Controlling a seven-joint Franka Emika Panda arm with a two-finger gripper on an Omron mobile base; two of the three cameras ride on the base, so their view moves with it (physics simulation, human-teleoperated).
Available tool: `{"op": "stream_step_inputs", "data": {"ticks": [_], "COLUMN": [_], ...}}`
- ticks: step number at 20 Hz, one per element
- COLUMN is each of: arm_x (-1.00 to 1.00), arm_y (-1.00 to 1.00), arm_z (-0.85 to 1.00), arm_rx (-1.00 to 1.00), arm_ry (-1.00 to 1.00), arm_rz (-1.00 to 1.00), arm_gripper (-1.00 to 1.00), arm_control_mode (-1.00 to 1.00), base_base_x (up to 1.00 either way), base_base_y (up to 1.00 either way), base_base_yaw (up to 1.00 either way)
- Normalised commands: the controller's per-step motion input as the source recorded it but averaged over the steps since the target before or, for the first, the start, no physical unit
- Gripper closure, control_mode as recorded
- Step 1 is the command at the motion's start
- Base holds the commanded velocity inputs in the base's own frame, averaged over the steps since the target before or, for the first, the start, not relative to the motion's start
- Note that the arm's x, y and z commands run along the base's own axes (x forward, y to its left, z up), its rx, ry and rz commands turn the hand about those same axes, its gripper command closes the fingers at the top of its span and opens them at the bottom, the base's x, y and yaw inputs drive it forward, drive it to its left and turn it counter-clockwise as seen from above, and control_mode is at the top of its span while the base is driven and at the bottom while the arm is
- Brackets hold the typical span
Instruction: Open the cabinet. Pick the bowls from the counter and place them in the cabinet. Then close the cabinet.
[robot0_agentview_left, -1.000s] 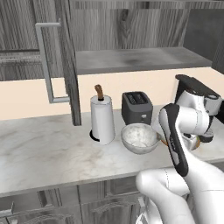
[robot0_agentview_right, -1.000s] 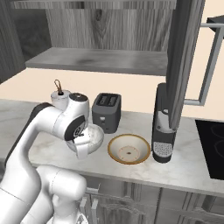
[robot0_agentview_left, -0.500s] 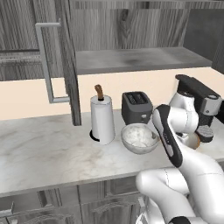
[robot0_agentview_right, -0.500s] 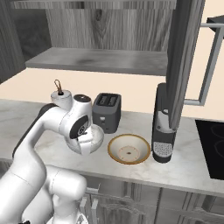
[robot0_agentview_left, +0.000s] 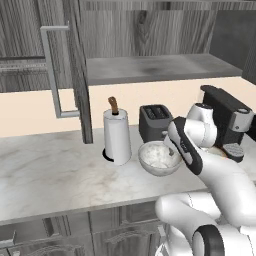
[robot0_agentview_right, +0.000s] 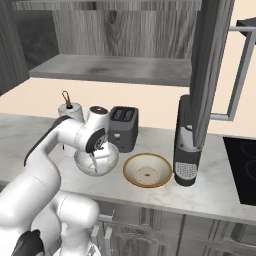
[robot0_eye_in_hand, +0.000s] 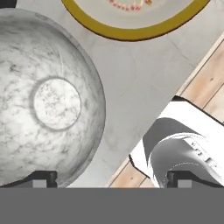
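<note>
The cabinet (robot0_agentview_left: 155, 67) stands open, its left door (robot0_agentview_left: 62, 70) and right door (robot0_agentview_right: 212, 65) swung out and its grey shelf (robot0_agentview_right: 115, 67) bare. Two bowls sit side by side on the marble counter (robot0_agentview_right: 215, 187): the speckled stone bowl (robot0_agentview_right: 102, 162) and the tan bowl (robot0_agentview_right: 147, 171). My gripper (robot0_agentview_right: 95, 161) points down at the stone bowl's near rim and is open. In the hand view the gripper (robot0_eye_in_hand: 111, 179) straddles the rim of the stone bowl (robot0_eye_in_hand: 48, 100); one fingertip (robot0_eye_in_hand: 41, 177) is over its inside. The tan bowl (robot0_eye_in_hand: 131, 22) lies just beyond.
A paper towel roll (robot0_agentview_left: 117, 135) and a dark toaster (robot0_agentview_left: 155, 120) stand right behind the stone bowl (robot0_agentview_left: 159, 157). A black coffee machine (robot0_agentview_right: 186, 145) rises right of the tan bowl, under the right door. A cooktop (robot0_agentview_right: 242, 170) lies at the far right.
The arm has reached forward and brought the hand down over the stone bowl's near rim. The jaws have stayed open and both bowls are where they were.
</note>
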Motion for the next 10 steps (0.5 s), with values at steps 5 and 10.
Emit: {"op": "stream_step_inputs", "data": {"ticks": [5,10], "arm_x": [0.01,0.00], "arm_y": [-0.04,-0.04], "arm_z": [-0.31,-0.34], "arm_rx": [0.00,0.00], "arm_ry": [0.02,0.03], "arm_rz": [0.00,0.00], "arm_gripper": [-1.00,-1.00], "arm_control_mode": [-1.00,-1.00], "base_base_x": [0.00,0.00], "base_base_y": [0.00,0.00], "base_base_yaw": [0.00,0.00]}}
